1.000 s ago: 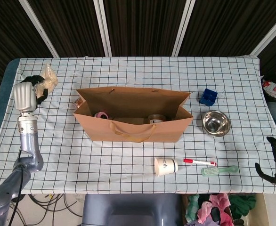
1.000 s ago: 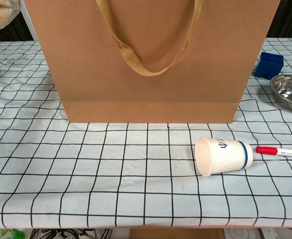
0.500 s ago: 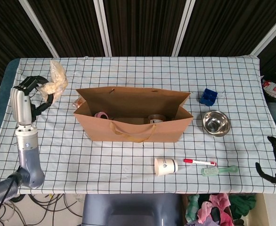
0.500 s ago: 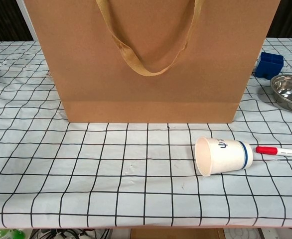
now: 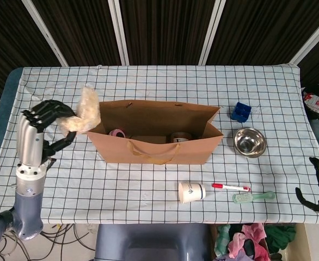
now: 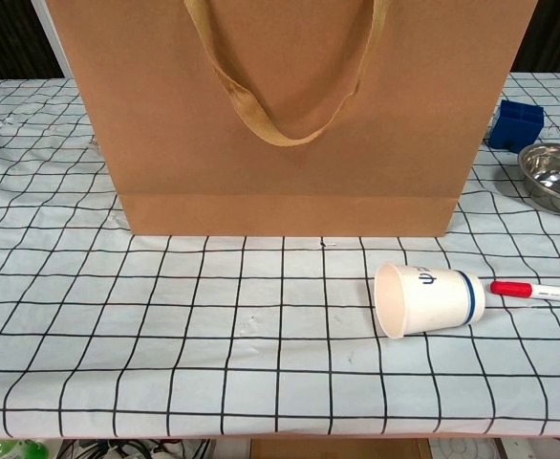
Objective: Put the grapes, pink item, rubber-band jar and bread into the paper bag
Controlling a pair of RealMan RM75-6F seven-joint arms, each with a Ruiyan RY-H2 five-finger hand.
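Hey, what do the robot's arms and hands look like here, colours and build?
In the head view, the left hand has a silver-grey metal back and black segmented fingers, on a rounded silver forearm that turns blue-grey lower down. Black cables hang beneath it at the table edge. The right hand shows only at the frame's edge: black fingers on a pale silver wrist. No markings are legible. The chest view shows neither hand.

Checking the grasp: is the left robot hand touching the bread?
Touching. In the head view the left robot hand pinches the bagged bread beside the paper bag.
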